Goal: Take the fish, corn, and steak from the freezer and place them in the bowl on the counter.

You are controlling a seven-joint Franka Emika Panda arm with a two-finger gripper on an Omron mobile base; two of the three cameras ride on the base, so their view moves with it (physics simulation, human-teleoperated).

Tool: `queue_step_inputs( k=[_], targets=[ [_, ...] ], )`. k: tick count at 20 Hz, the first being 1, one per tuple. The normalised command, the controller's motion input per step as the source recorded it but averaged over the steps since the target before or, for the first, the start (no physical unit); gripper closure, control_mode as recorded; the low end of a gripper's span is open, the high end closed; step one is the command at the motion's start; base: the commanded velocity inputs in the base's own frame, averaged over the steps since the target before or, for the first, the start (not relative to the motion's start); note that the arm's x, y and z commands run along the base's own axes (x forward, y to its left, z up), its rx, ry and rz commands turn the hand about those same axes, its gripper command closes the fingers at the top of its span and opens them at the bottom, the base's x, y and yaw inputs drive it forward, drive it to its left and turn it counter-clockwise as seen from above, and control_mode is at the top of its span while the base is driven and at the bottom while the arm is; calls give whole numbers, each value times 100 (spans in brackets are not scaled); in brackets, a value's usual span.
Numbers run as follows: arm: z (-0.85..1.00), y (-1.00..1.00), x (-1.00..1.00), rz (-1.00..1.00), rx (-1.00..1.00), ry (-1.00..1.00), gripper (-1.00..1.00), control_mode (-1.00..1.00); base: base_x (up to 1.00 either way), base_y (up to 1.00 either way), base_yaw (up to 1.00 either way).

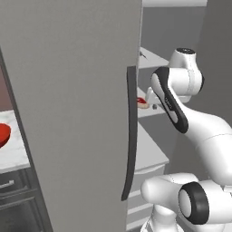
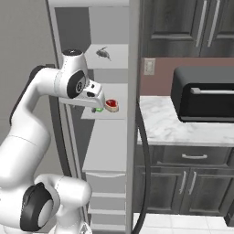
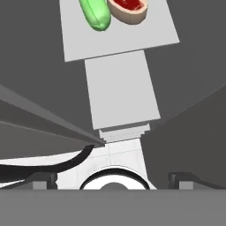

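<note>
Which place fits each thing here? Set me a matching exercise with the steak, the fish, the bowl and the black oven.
Things:
1. steak
2. fish
3. bowl
4. black oven

Places:
A. on the white counter left of the open freezer door
B. on the top freezer shelf
C. on the marble worktop right of the freezer
D. on the middle freezer shelf, beside a green item

Pairs: 1-D, 2-B, 3-A, 4-C
</note>
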Motion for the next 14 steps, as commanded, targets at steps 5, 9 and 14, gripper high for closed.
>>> queue_step_inputs(
  k=[5, 9, 14],
  targets=[
    [0, 0, 0, 0, 0, 0, -100, 100, 5, -36, 5],
    [0, 0, 0, 0, 0, 0, -100, 100, 1, -13, 0],
    [0, 0, 0, 0, 0, 0, -100, 100, 0, -2, 0]
  ],
)
